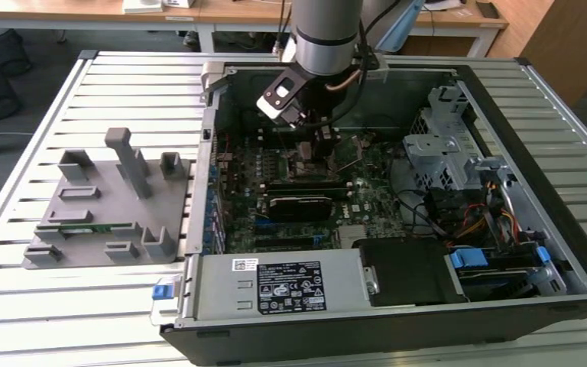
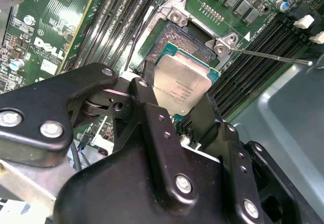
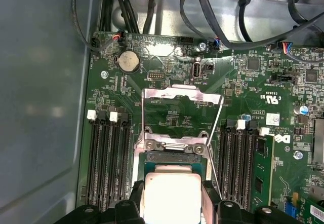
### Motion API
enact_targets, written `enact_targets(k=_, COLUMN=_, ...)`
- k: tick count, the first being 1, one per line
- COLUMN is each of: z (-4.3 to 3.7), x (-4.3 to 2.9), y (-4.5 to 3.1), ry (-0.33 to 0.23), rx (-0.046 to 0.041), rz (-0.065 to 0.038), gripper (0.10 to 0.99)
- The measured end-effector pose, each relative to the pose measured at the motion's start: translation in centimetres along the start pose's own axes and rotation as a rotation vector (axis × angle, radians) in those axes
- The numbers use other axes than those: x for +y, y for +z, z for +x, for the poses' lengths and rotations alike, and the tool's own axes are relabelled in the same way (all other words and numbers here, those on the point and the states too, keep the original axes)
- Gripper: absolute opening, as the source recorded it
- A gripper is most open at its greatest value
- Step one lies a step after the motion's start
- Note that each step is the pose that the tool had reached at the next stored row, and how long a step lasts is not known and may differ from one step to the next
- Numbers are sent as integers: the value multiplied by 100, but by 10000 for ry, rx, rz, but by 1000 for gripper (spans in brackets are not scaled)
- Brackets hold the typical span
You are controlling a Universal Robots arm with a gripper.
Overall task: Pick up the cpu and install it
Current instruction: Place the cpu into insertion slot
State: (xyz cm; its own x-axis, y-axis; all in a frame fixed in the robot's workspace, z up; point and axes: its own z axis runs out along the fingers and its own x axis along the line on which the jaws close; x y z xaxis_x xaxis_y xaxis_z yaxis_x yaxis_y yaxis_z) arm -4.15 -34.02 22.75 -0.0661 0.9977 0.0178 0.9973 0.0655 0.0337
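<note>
While the exterior view places the gripper (image 1: 323, 147) low over the motherboard (image 1: 375, 200), the second wrist view shows it clamping the cpu (image 2: 185, 82) by opposite edges over the open socket (image 2: 172, 37), and the first wrist view agrees, an edge hold suiting a chip likely light, stiff and fragile.

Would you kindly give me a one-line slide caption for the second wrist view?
Gripper gripping the cpu by opposite edges over the open socket on the motherboard.

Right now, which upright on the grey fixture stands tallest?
The narrow post near the middle of the grey fixture. It rises well above the squat blocks around it.
</note>
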Motion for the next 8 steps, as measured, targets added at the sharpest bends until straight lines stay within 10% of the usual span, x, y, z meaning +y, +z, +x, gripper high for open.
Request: enact_targets(k=8, z=-1, x=-1, y=32, ry=-1, rx=2, rz=-1, gripper=533)
